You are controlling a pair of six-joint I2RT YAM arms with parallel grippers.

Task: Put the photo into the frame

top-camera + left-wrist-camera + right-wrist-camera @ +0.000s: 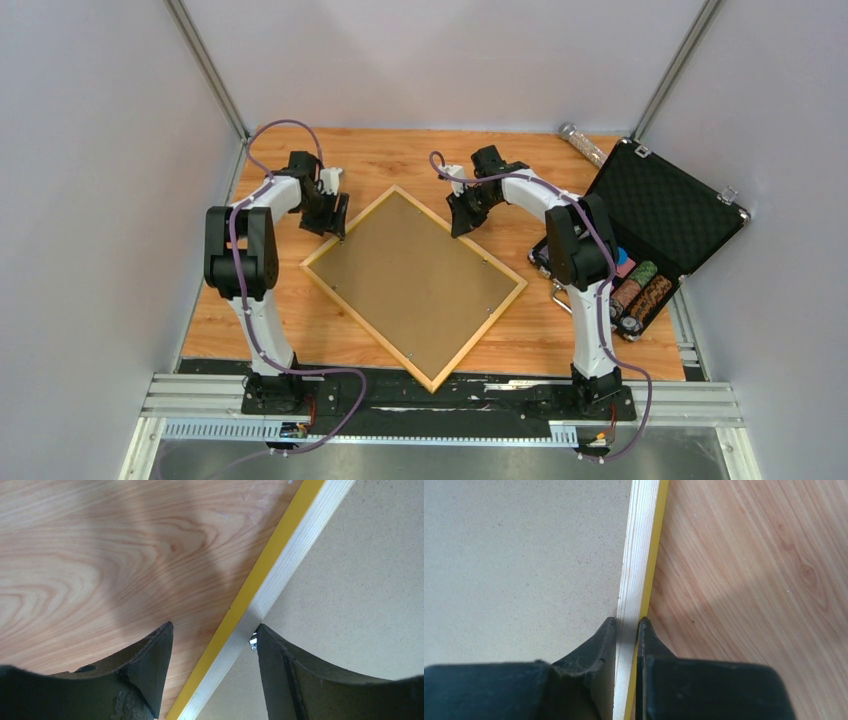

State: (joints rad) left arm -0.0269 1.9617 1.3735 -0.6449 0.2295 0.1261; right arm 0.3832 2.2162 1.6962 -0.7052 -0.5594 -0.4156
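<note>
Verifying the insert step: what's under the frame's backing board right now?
The frame lies face down on the table, brown backing board up. The board covers everything beneath it, so whether the photo sits under it cannot be seen.

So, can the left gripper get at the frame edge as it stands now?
Probably yes: the left gripper is open, one finger each side of the frame rail, nothing between.

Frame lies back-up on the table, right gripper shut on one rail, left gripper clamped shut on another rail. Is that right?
No. The left gripper is open: the left wrist view shows its fingers wide apart, straddling the rail of the frame without clamping it. The rest stands: frame back-up on the table, right gripper shut on its rail.
</note>
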